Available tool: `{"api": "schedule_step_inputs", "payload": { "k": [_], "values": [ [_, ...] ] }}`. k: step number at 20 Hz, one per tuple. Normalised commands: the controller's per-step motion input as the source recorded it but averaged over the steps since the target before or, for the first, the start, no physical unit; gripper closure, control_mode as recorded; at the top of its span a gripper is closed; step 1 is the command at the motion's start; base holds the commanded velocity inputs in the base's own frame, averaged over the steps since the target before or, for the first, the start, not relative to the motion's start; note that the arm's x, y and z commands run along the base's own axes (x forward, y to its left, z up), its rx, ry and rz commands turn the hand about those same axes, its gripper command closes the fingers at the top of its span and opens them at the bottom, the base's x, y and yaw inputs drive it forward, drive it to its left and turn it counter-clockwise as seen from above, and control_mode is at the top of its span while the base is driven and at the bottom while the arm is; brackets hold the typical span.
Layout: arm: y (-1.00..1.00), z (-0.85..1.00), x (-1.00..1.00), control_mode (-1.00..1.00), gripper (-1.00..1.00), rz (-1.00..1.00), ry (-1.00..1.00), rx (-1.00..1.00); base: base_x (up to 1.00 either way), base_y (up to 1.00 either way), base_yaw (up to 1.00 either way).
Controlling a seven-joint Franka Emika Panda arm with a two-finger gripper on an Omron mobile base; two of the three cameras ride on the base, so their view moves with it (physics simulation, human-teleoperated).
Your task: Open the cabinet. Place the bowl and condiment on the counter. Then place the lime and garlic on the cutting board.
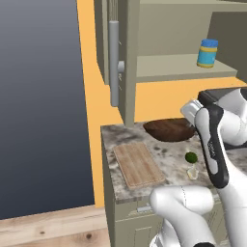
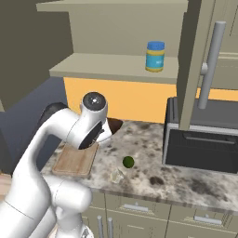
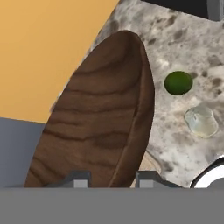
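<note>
The cabinet [image 1: 114,62] hangs open, and the blue and yellow condiment [image 1: 208,53] [image 2: 155,56] stands on its lower shelf. In the hand view my gripper [image 3: 113,179] is open around the rim of the dark wooden bowl [image 3: 96,118], one fingertip on each side. The bowl [image 1: 169,129] is at the back of the counter [image 1: 171,159], by the orange wall; I cannot tell whether it rests on the surface. The lime [image 1: 191,157] [image 3: 178,83] and the pale garlic [image 1: 193,172] [image 3: 201,121] lie on the counter, right of the cutting board [image 1: 138,164] [image 2: 76,160].
A black boxy appliance [image 2: 202,139] stands on the counter at the right, under the open right cabinet door [image 2: 200,60]. The open left door juts out above the counter's left end. The counter ends just left of the cutting board, with floor [image 1: 43,226] below.
</note>
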Motion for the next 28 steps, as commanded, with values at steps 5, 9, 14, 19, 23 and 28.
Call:
{"api": "schedule_step_inputs", "payload": {
  "k": [5,9,14,19,23,28],
  "values": [
    [0.0,-0.39,0.56,-1.0,1.0,-0.06,0.0,0.03,0.0,0.0,0.0],
    [0.0,-0.49,0.53,-1.0,1.0,-0.04,0.0,0.0,0.0,0.0,0.0],
    [0.0,-0.4,0.57,-1.0,1.0,0.0,0.0,0.0,0.0,0.0,0.0],
    [-0.06,-0.12,0.59,-1.0,1.0,0.0,0.0,0.0,0.0,0.0,0.0],
    [-0.3,0.0,0.32,-1.0,1.0,0.0,0.0,0.0,0.0,0.0,0.0],
    [-0.26,-0.1,0.24,-1.0,1.0,0.0,0.01,-0.01,0.0,0.0,0.0]
  ]
}}
